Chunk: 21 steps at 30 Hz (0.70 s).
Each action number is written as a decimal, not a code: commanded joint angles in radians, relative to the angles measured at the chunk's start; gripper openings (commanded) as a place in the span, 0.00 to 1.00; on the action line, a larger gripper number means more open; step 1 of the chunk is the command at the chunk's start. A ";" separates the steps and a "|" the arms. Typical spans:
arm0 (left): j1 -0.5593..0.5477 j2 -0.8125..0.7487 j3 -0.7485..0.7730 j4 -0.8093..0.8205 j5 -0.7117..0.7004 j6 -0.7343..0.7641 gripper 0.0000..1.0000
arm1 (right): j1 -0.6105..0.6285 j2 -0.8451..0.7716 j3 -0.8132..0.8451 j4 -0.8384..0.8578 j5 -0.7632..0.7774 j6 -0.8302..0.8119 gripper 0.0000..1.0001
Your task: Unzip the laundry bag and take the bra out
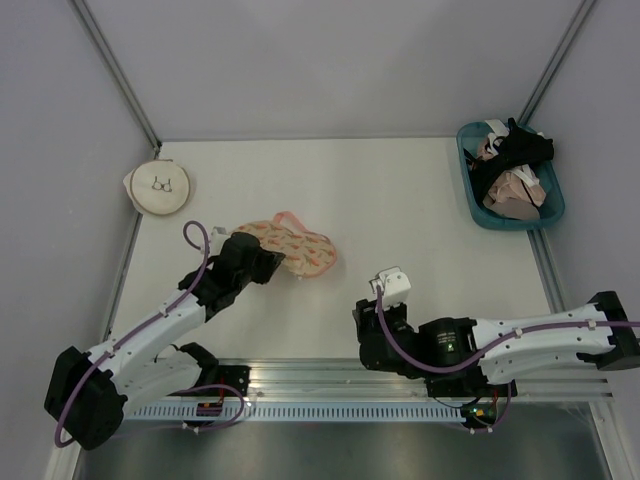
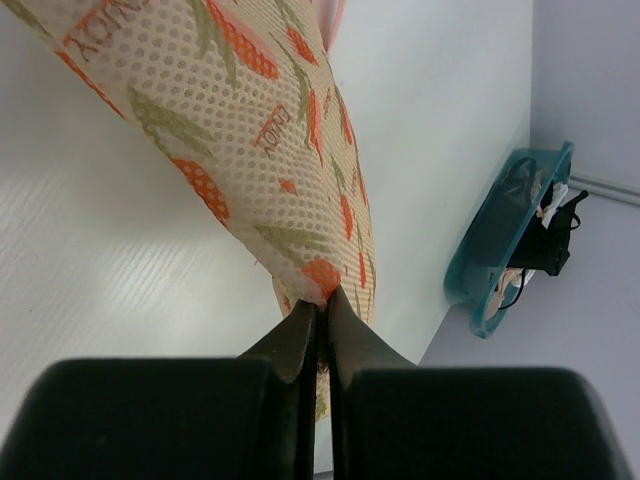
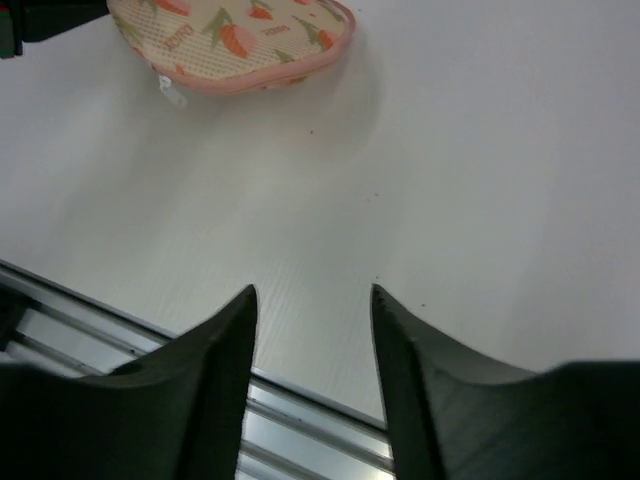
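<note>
The left gripper point(image 2: 317, 312) has its two dark fingers point(image 2: 292, 340) pressed together with only a thin slit between them, pinching a fold of mesh at the edge of the laundry bag point(image 2: 270, 150); the overhead camera shows that gripper point(image 1: 266, 262) at the bag's left end. The bag point(image 1: 297, 248) is held above the white table point(image 1: 400, 200), left of centre, peach mesh printed with orange and green shapes, its pink rim point(image 3: 270, 78) running round the side that faces the right arm, and a small white tab point(image 3: 171, 91) sticks out just under that rim. A pink loop point(image 1: 296, 219) shows along the bag's far side. The right gripper point(image 3: 312, 300) is well above bare table near the front rail, its fingers point(image 3: 215, 345) spread wide with nothing between them, well apart from the bag. At the far left corner lies a round cream pouch point(image 1: 158, 188) with a bra drawing on it. At the far right a teal basket point(image 1: 520, 226) holds a black garment point(image 1: 520, 150) and beige-pink garments point(image 1: 515, 190) piled together
</note>
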 commanded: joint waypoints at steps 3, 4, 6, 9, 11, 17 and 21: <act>-0.005 0.026 0.008 0.033 0.088 -0.040 0.02 | -0.002 0.030 -0.073 0.376 0.047 -0.152 0.66; -0.005 0.027 0.010 0.039 0.093 -0.044 0.02 | -0.005 0.039 -0.090 0.460 0.030 -0.186 0.67; -0.005 0.027 0.010 0.043 0.103 -0.049 0.02 | -0.021 0.073 -0.111 0.540 0.015 -0.216 0.68; -0.005 0.023 0.014 0.050 0.120 -0.050 0.02 | -0.054 0.117 -0.156 0.691 -0.042 -0.267 0.69; -0.005 0.023 0.013 0.063 0.139 -0.057 0.02 | -0.098 0.142 -0.191 0.816 -0.124 -0.304 0.69; -0.005 0.050 0.001 0.105 0.192 -0.080 0.02 | -0.170 0.281 -0.184 0.987 -0.230 -0.353 0.68; -0.005 0.053 -0.015 0.128 0.199 -0.089 0.02 | -0.193 0.361 -0.165 1.059 -0.253 -0.378 0.68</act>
